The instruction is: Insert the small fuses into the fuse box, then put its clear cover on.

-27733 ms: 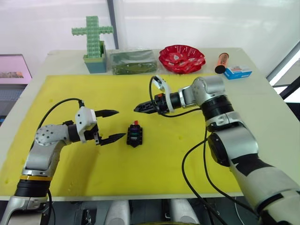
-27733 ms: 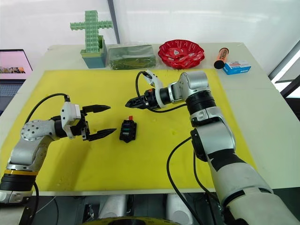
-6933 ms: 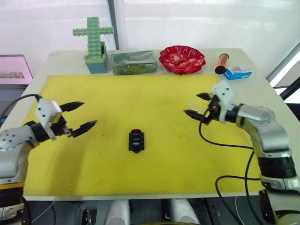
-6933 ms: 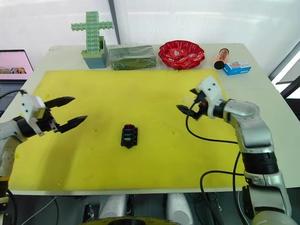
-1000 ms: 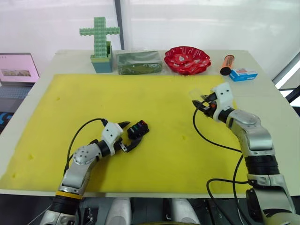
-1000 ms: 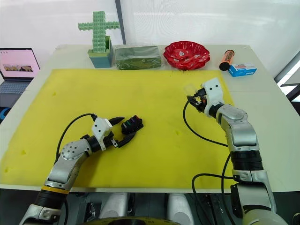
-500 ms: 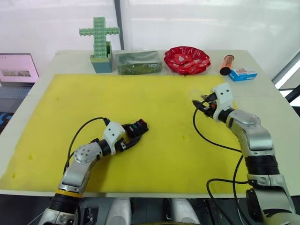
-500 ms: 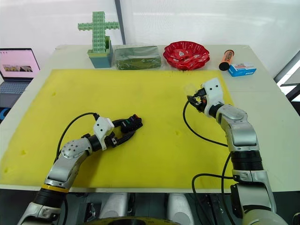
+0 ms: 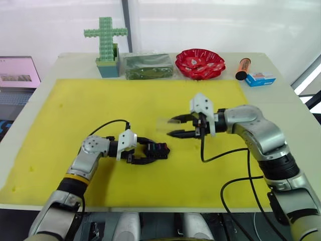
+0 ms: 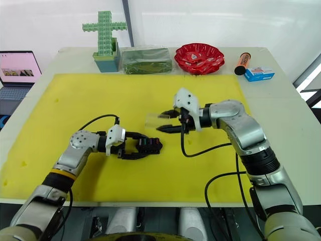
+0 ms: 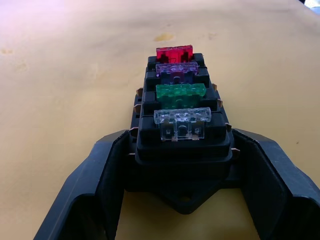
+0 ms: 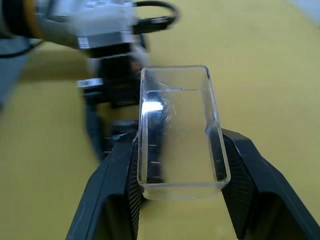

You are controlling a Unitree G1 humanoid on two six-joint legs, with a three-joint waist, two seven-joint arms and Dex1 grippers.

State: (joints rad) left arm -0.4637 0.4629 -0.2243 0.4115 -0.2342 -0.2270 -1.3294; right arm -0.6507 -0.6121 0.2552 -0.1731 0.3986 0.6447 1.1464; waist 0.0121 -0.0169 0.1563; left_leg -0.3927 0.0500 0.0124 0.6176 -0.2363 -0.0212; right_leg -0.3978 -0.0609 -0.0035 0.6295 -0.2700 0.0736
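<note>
The yellow mat [image 9: 75,100] is covering most of the table, and everything is happening near its middle. The left gripper [image 10: 134,145] is lying low on the mat with its two black fingers clamped against the long sides of the fuse box [image 10: 149,145], bracing it in place. The right gripper [image 10: 165,122] is hovering a little above and beyond the box, pinching the clear cover [image 12: 179,127] between its fingers by the two long walls, the closed top facing the wrist camera.

The box looks like a stiff, light block of hard plastic; I would say gripping its flat sides, clear of the little side tabs, is the sound hold, since it would slide easily on the foam otherwise. The cover is looking thin, slick and nearly weightless, so a firm squeeze could bow its walls or let it pop out; holding it mid-wall, as now, is leaving the rim free to seat.

Four small fuses are sitting upright in a row in the box's top: the red fuse [image 11: 174,52] at the far end, then the purplish fuse [image 11: 177,68], the green fuse [image 11: 180,95], and the clear grey fuse [image 11: 182,123] nearest the gripper.
</note>
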